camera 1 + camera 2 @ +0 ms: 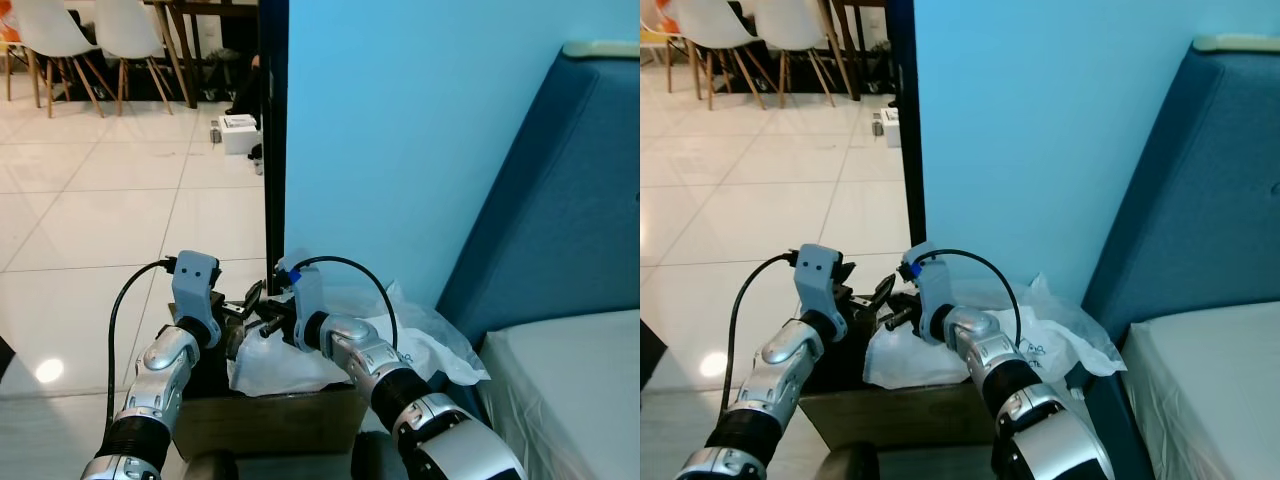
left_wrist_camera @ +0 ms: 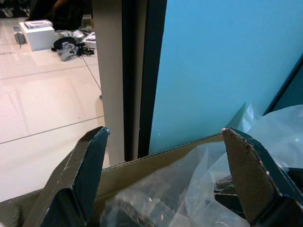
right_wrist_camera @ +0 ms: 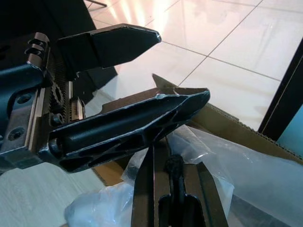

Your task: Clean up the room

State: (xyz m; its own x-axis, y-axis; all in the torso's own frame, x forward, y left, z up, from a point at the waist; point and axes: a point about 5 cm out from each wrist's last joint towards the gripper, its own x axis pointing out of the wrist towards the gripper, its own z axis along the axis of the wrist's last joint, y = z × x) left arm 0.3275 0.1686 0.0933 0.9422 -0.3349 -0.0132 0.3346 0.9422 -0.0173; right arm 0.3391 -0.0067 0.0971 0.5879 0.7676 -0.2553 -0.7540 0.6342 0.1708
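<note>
A cardboard box (image 1: 270, 418) stands on the floor against the blue wall, stuffed with clear and white plastic bags (image 1: 420, 342). Both grippers hover over its left part, tips almost meeting. My left gripper (image 2: 163, 137) is open wide, with only the box rim (image 2: 156, 156) and crumpled plastic (image 2: 189, 194) between its fingers. My right gripper (image 3: 175, 189) points at the left one. Its fingers stand close together around a small black object (image 3: 174, 166) whose shape I cannot make out. In the left eye view the left gripper (image 1: 245, 305) and right gripper (image 1: 268, 322) overlap above the bags.
A blue wall panel (image 1: 400, 130) with a dark doorframe edge (image 1: 273, 150) rises right behind the box. A blue headboard (image 1: 560, 200) and mattress (image 1: 570, 380) stand to the right. Tiled floor (image 1: 100, 220) opens left, with a white box (image 1: 238, 133) and white chairs (image 1: 90, 40) beyond.
</note>
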